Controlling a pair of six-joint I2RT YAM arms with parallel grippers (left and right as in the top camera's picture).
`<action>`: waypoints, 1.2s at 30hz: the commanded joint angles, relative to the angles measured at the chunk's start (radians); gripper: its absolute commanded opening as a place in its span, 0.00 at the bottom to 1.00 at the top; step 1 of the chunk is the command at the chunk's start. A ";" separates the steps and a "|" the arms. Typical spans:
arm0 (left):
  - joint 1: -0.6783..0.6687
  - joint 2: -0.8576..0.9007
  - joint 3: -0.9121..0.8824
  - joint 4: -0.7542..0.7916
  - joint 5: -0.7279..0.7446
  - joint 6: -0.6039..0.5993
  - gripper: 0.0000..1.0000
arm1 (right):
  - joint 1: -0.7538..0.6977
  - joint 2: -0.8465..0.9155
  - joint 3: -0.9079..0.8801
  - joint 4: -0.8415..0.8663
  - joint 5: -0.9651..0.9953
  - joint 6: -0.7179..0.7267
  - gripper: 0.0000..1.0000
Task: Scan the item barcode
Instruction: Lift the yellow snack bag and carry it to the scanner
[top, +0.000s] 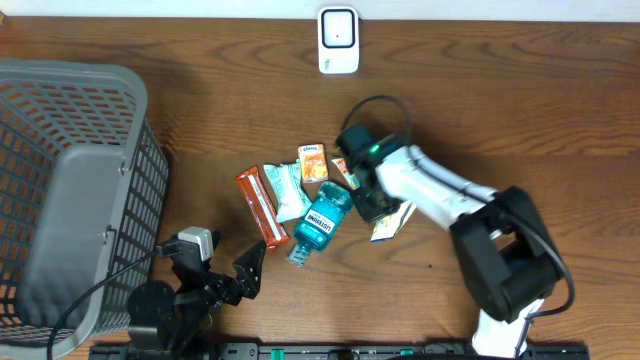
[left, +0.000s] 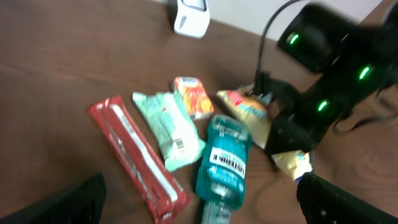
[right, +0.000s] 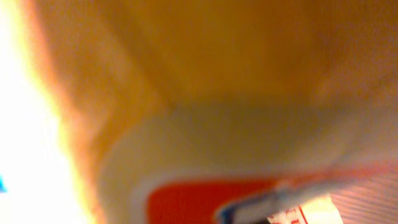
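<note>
The white barcode scanner (top: 338, 40) stands at the table's far edge. Several items lie mid-table: a red bar (top: 262, 207), a mint-green packet (top: 290, 190), a small orange packet (top: 313, 162), a blue mouthwash bottle (top: 320, 222) and a yellow snack packet (top: 392, 222). My right gripper (top: 375, 203) is down on the yellow snack packet (right: 205, 124), shut on it. That packet fills the right wrist view and hides the fingers. My left gripper (top: 238, 278) hovers open near the front edge, short of the bottle (left: 224, 165), holding nothing.
A grey mesh basket (top: 60, 200) takes up the left side of the table. The right arm's black cable loops over the wood behind the items. Bare wood lies between the items and the scanner (left: 191, 15).
</note>
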 joint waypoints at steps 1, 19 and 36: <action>0.003 -0.002 0.003 -0.033 -0.005 -0.001 0.98 | -0.061 0.002 -0.020 -0.068 -0.597 -0.168 0.01; 0.003 -0.002 0.003 -0.058 -0.005 -0.001 0.98 | -0.240 -0.157 -0.016 -0.144 -1.399 0.572 0.01; 0.003 -0.002 0.003 -0.058 -0.005 -0.001 0.98 | -0.379 -0.157 -0.016 -0.140 -1.455 0.663 0.01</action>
